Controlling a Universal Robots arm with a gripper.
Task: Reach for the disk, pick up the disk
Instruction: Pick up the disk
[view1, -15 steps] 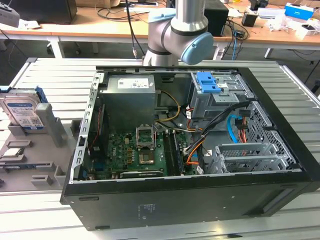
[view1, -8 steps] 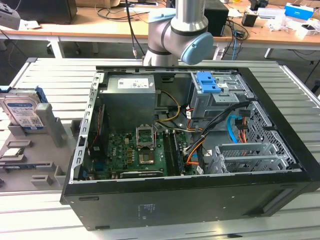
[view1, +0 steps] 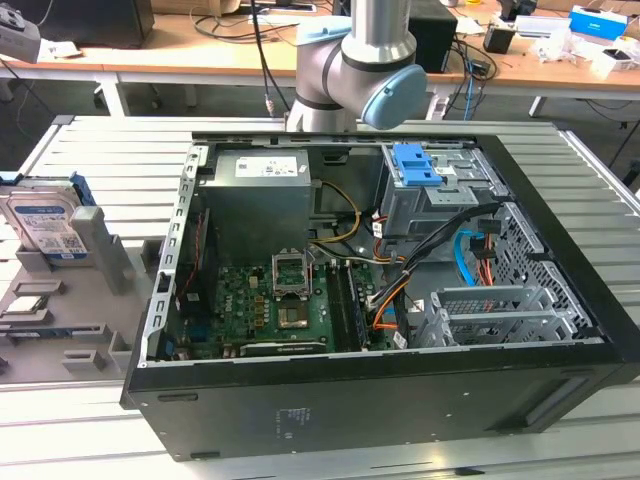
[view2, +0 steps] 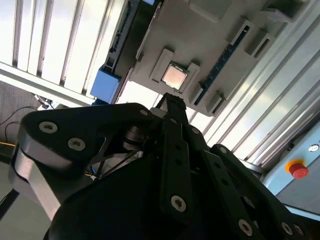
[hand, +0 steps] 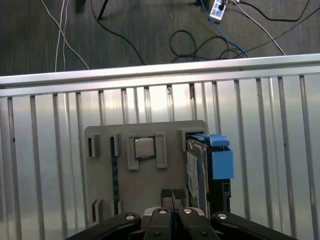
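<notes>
The disk (view1: 42, 222) stands on edge in a grey holder plate (view1: 40, 320) at the exterior view's left, its white-and-blue label facing out. In the first wrist view the disk (hand: 194, 172) shows edge-on with a blue rail on its side. My gripper (hand: 172, 194) hangs above the plate's edge, just beside the disk and apart from it. Its dark fingertips are pressed together with nothing between them. In the second wrist view the gripper (view2: 170, 101) is shut, and the disk's blue rail (view2: 105, 83) lies beyond it.
An open computer case (view1: 560, 385) fills the table's middle, with a blue bracket (view1: 415, 165) on its metal cage. The holder plate also carries a processor chip (hand: 145, 147) and a memory stick (hand: 114, 175). The table is slatted aluminium (hand: 45, 150). A red button (view2: 298, 169) sits off to one side.
</notes>
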